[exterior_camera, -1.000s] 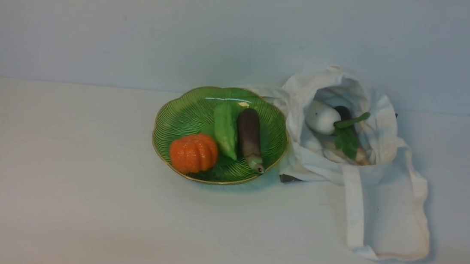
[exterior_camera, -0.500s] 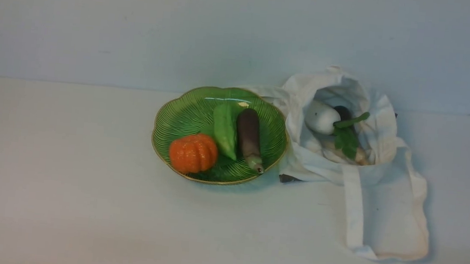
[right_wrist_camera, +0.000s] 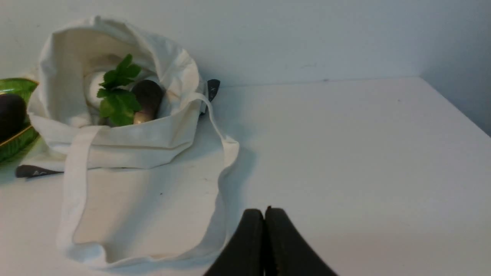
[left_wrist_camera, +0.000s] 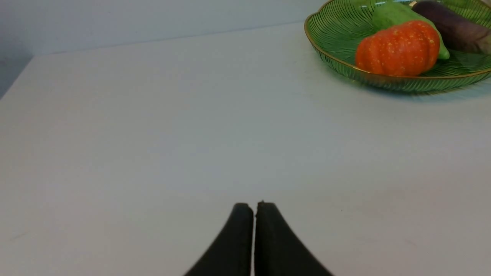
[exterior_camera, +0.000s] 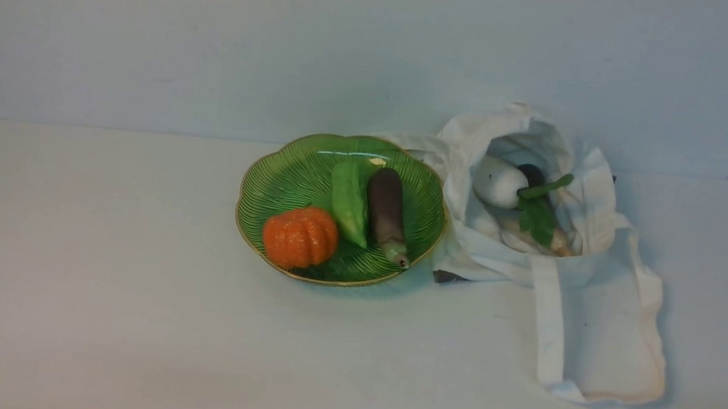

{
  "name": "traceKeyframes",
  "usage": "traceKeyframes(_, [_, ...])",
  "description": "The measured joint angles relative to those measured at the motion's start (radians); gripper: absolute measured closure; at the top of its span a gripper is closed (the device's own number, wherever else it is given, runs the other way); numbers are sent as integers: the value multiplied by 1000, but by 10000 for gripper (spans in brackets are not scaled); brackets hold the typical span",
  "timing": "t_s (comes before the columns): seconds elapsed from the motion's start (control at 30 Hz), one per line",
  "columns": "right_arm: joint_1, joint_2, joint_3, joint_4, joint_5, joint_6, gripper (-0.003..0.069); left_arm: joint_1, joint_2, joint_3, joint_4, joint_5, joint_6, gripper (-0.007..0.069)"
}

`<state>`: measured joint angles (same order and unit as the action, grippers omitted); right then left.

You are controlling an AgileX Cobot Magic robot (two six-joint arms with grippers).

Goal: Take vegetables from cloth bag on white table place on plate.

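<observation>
Nothing has moved since a moment ago. The green plate [exterior_camera: 273, 176] sits on the white table [exterior_camera: 97, 272] and holds an eggplant [exterior_camera: 387, 210], a pumpkin [exterior_camera: 299, 237] and a green gourd [exterior_camera: 349, 202]. Just beside it, the cloth bag [exterior_camera: 596, 187] holds a radish [exterior_camera: 498, 182] and another eggplant [exterior_camera: 532, 174]. The left gripper [left_wrist_camera: 254, 209] and right gripper [right_wrist_camera: 264, 214] are both closed tight and hold nothing.

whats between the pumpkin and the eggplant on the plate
A green vegetable lies between the orange pumpkin and the eggplant on the plate, clearest in the front view.
</observation>
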<state>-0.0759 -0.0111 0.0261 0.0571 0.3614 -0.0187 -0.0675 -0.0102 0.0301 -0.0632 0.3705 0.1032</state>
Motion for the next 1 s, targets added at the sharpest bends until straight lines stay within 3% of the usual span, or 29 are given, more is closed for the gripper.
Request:
traceKeyframes(0.3, [132, 0, 0, 0, 0, 0, 673, 0, 0, 0, 0, 0, 0, 629])
traceKeyframes(1.0, [135, 0, 0, 0, 0, 0, 673, 0, 0, 0, 0, 0, 0, 629])
